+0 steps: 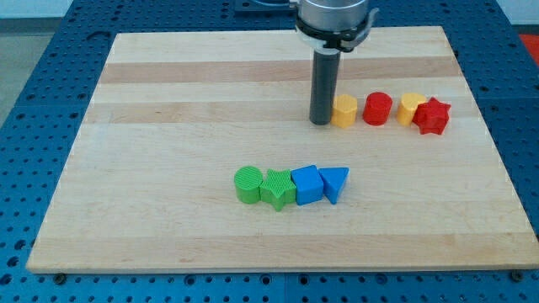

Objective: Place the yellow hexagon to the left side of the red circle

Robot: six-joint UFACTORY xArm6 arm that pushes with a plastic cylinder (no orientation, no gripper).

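The yellow hexagon (344,111) lies on the wooden board (168,101) at the view's upper right. The red circle (377,108) stands just to its right, with a small gap between them. My tip (321,123) is at the hexagon's left side, touching or almost touching it. The rod rises straight up to the arm's grey end at the view's top.
A yellow block (410,108) and a red star (433,117) sit touching each other right of the red circle. Lower in the middle, a row holds a green circle (248,184), green star (277,189), blue cube (307,184) and blue triangle (334,182).
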